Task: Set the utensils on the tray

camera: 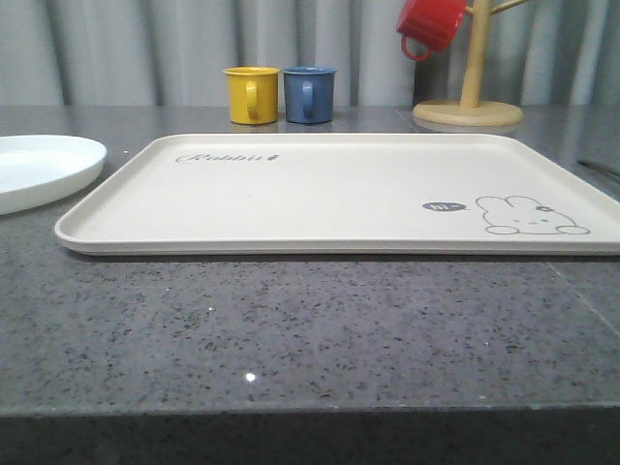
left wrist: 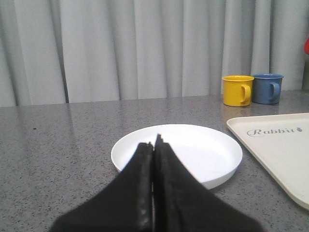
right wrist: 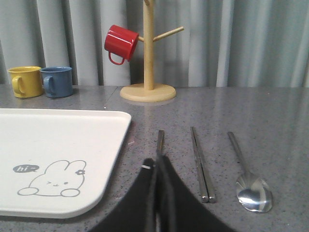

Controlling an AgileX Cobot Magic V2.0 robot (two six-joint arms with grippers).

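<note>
A: Where's everything?
B: Large cream rectangular plastic tray point(camera: 320, 194) bare. Round white plate point(left wrist: 203, 154) just beside its left edge; silver metal fork point(right wrist: 160, 141), flat chopsticks point(right wrist: 201, 164), long-handled spoon point(right wrist: 246, 181) off its right edge.
A: Grippers?
B: Left gripper point(left wrist: 153, 147) & right gripper point(right wrist: 158, 164) both closed, empty.
A: Fork first?
B: Prob. Open jaws, straddle handle, lift over low rim. Spoon and chopsticks lie close, so approach straight; tray has lots of room

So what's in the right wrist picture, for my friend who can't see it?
The right gripper, shut, hovers over a fork beside chopsticks and a spoon on a grey counter. The cream rabbit tray lies alongside, with mugs and a mug tree behind.
</note>
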